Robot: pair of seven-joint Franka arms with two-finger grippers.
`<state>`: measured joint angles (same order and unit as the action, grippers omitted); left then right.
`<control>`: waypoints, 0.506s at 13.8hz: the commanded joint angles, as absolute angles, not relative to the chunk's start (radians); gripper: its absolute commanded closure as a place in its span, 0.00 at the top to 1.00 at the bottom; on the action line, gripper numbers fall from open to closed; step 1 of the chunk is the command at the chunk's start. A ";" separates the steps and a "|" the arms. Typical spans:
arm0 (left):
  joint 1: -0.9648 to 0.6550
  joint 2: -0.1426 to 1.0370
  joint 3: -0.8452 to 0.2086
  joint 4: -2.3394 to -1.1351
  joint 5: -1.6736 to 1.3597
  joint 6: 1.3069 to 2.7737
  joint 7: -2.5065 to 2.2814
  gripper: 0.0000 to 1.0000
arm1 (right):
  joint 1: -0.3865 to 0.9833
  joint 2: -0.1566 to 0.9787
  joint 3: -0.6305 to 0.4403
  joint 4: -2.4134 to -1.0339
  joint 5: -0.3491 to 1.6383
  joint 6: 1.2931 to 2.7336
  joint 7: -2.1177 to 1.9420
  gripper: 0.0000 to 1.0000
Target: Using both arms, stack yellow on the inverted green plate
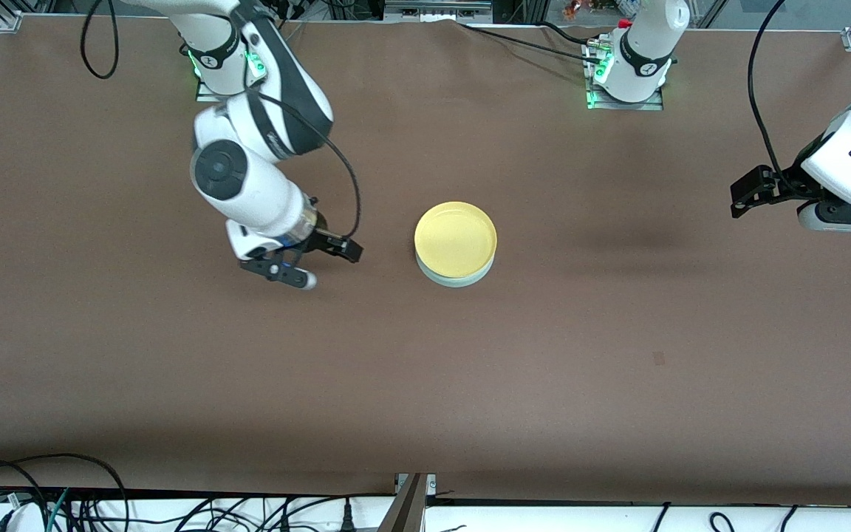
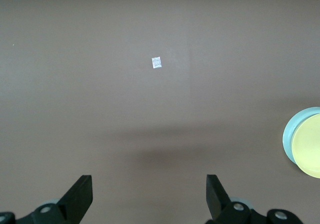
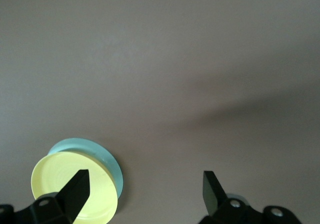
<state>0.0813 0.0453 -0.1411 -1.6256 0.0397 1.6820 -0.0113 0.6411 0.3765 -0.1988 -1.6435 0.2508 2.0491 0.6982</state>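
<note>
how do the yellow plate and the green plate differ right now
The yellow plate is bright yellow; the green plate is pale mint. The yellow plate sits on top with its whole face showing, while the green plate lies underneath on the table, only an edge peeking out. Both are round, of like size, and untouched: the right gripper and left gripper are open and apart from them.

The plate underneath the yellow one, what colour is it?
Pale mint green: the green plate peeks out under the yellow plate, clearest in the right wrist view.
</note>
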 commanded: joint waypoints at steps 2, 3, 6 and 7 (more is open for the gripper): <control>0.092 0.028 -0.153 -1.629 0.060 1.667 -0.006 1.00 | 0.646 0.260 -0.261 -1.655 0.169 1.956 0.699 1.00; 0.092 0.028 -0.153 -1.629 0.060 1.667 -0.006 1.00 | 0.646 0.226 -0.273 -1.655 0.146 1.927 0.699 1.00; 0.092 0.028 -0.153 -1.629 0.060 1.667 -0.006 1.00 | 0.646 0.149 -0.307 -1.655 0.117 1.801 0.678 1.00; 0.092 0.028 -0.153 -1.629 0.060 1.667 -0.006 1.00 | 0.646 0.131 -0.313 -1.655 0.101 1.792 0.666 1.00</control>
<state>0.0813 0.0452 -0.1419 -1.6254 0.0397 1.6819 -0.0113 0.6411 0.1780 -0.3012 -1.6403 0.1345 1.8282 0.6872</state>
